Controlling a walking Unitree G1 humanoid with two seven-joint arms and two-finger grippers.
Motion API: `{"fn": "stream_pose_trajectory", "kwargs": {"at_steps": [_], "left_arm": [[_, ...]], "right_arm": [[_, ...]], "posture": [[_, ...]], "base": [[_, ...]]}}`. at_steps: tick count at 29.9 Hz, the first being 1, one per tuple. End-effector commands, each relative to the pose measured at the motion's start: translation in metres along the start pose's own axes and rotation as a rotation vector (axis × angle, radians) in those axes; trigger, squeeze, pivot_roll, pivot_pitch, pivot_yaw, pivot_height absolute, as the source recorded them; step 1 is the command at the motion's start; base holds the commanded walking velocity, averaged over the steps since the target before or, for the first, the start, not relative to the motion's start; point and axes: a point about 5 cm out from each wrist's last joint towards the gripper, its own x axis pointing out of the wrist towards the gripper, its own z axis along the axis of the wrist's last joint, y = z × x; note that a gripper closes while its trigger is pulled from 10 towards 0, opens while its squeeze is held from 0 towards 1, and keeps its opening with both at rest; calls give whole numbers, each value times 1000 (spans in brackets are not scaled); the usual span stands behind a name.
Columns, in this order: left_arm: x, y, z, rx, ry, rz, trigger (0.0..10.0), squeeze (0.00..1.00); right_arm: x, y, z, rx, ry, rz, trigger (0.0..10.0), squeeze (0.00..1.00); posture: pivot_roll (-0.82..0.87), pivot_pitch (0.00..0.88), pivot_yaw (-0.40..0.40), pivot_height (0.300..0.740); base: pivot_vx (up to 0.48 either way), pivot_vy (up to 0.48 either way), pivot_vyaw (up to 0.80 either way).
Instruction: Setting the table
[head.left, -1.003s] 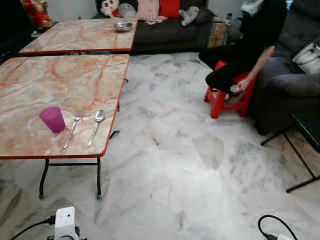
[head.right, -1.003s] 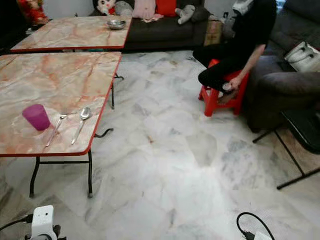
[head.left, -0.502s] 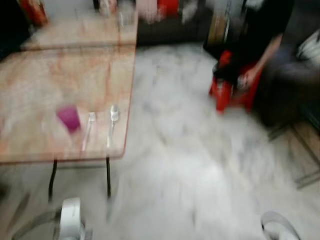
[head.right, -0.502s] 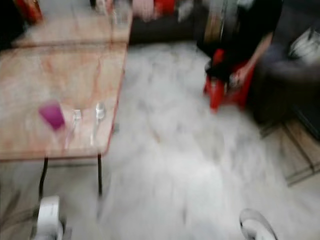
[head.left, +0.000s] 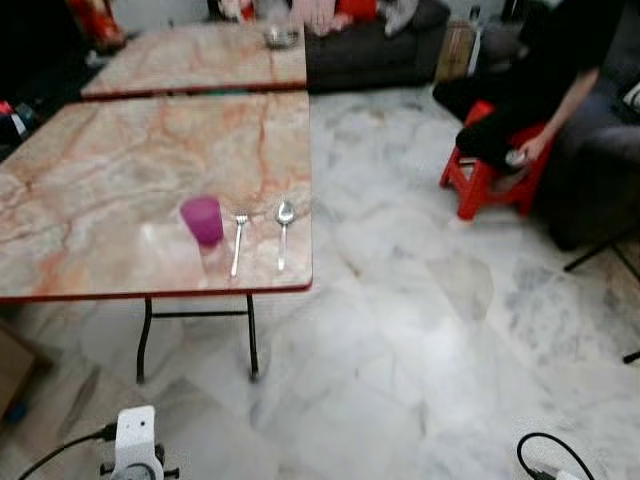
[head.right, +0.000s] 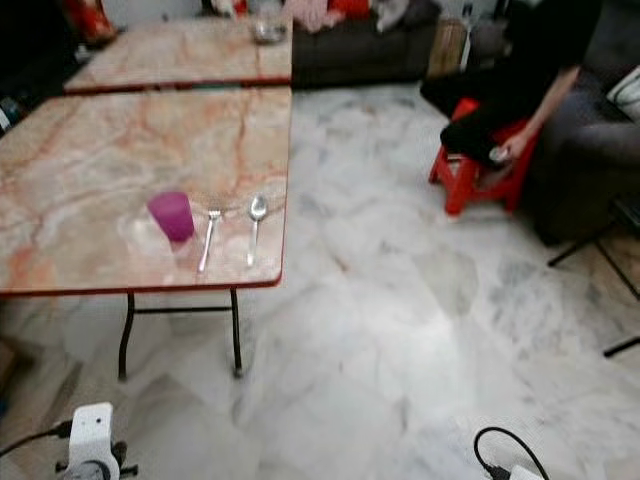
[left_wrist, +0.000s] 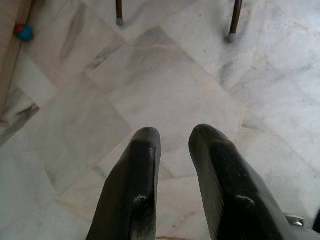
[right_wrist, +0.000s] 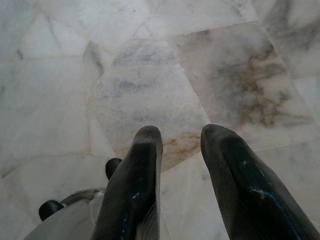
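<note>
Pale grey marble floor (head.left: 400, 340) spreads out ahead, with a folding counter (head.left: 120, 190) of pinkish marble pattern and red edging on the robot's left, and a second counter (head.left: 200, 60) of the same kind set just behind it. Near the front right corner of the nearer counter stand a magenta cup (head.left: 203, 219), a fork (head.left: 238, 243) just beside it and a spoon (head.left: 283, 228) next to the fork, the two lying parallel, close to the edge. A metal bowl (head.left: 281, 38) sits on the far counter, and a dark sofa (head.left: 370, 50) with soft toys lies behind that. To the right a person in black (head.left: 540, 80) sits on a red stool (head.left: 485, 185) beside a grey sofa (head.left: 600, 170). The left pincer (left_wrist: 172, 145) hangs over bare floor near the counter's black legs (left_wrist: 235, 20), its fingers a little apart and holding nothing; a small red and blue ball (left_wrist: 23, 32) lies by a wooden edge. The right pincer (right_wrist: 180, 145) also hangs above the floor, slightly parted and empty
</note>
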Motion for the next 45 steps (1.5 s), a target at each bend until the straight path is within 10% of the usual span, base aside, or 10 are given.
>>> {"fn": "stream_pose_trajectory", "kwargs": {"at_steps": [1,45], "left_arm": [[0,2,-2,19,7,6,10000,0],[-1,1,-2,5,0,8,10000,0]], "right_arm": [[0,0,1,4,-4,0,10000,0],[0,-1,3,-19,-8,-5,10000,0]], "posture": [[-1,52,40,740],[0,48,32,740]], "base": [[0,0,0],[0,155,0]]}}
